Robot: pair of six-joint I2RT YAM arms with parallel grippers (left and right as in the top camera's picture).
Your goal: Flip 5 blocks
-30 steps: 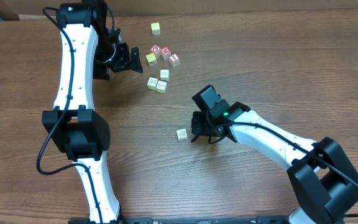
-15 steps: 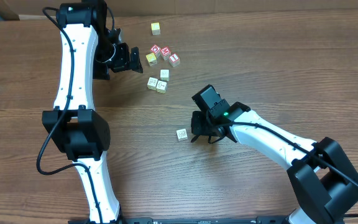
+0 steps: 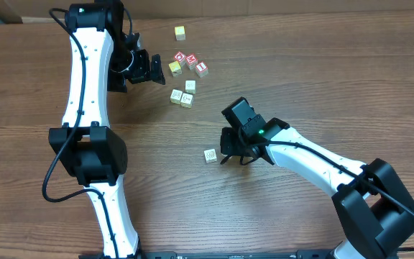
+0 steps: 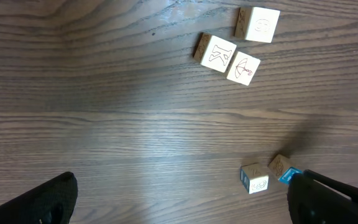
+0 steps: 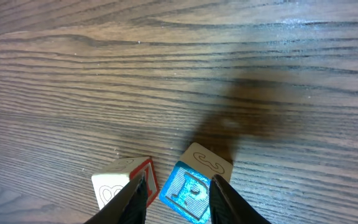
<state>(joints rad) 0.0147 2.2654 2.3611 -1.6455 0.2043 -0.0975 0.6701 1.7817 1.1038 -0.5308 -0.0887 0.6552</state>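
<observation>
- Evidently, the right hand (image 5: 179,183) is pinching the blue "P" block (image 5: 188,193), tilted, near the middle of the surface (image 3: 300,65); overhead, the hand is hiding it.
- A cream cube (image 5: 118,183) is sitting just beside it, partly cut off.
- The left hand (image 3: 152,68) is hovering spread wide near the far edge, fingers cropped in its own view.

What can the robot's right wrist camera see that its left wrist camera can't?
Only the right wrist camera: the right gripper closed on the blue P block, with a red-edged block beside it. Only the left wrist camera: the wide-open left gripper, three cream blocks with line drawings, and two more blocks near one finger. Both: the brown wooden table and little cubes.
</observation>
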